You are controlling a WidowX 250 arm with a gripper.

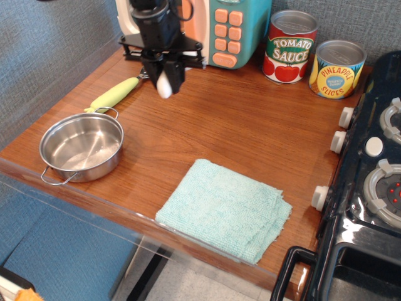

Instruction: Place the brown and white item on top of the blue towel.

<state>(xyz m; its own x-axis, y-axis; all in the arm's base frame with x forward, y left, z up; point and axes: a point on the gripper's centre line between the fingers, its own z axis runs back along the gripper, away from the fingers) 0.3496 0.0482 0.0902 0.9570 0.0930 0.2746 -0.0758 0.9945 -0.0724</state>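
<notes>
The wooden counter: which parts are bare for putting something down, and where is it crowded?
Bare wood runs down the middle of the counter, between the steel pan and the stove knobs, from the cans down to the blue towel. The back left is crowded: toy microwave, spoon, and the gripper holding the mushroom.

Brown wooden desk (250,135), blue towel (224,209) lay flat near its front edge, steel pan (81,147) at left, yellow-green-handled spoon (116,94) behind it, tomato sauce can (289,47) and pineapple can (338,69) stood at back, toy microwave (219,28) beside them
</notes>
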